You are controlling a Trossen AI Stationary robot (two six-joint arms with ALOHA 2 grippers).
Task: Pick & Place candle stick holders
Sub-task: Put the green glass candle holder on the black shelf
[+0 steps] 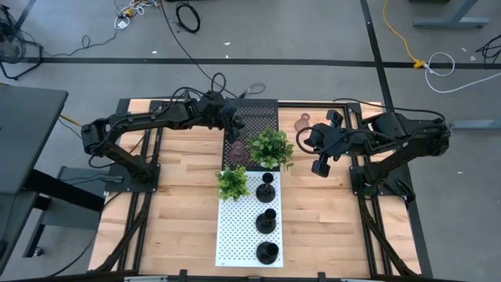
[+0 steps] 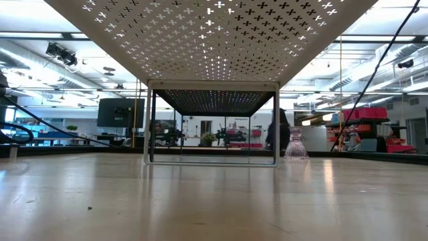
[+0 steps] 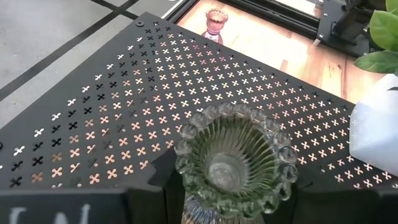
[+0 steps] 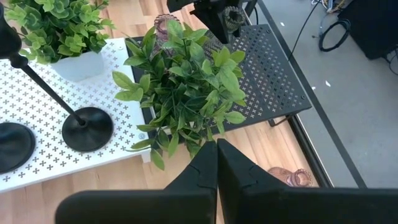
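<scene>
A: Wooden tabletop (image 1: 180,196) first: three black holders (image 1: 267,222) stand on your white rack (image 1: 235,235), untouched.

B: And my left gripper (image 3: 233,208)?

A: It's clamped around the greenish glass holder (image 3: 235,158) above the black rack (image 3: 124,112). Tilt it and it could slip from the fingers.

B: The right gripper (image 4: 217,163)?

A: Fingers pressed together, holding nothing, near the plant (image 4: 186,87). Its leaves could snag. A pink holder (image 3: 216,21) stands beyond.
</scene>
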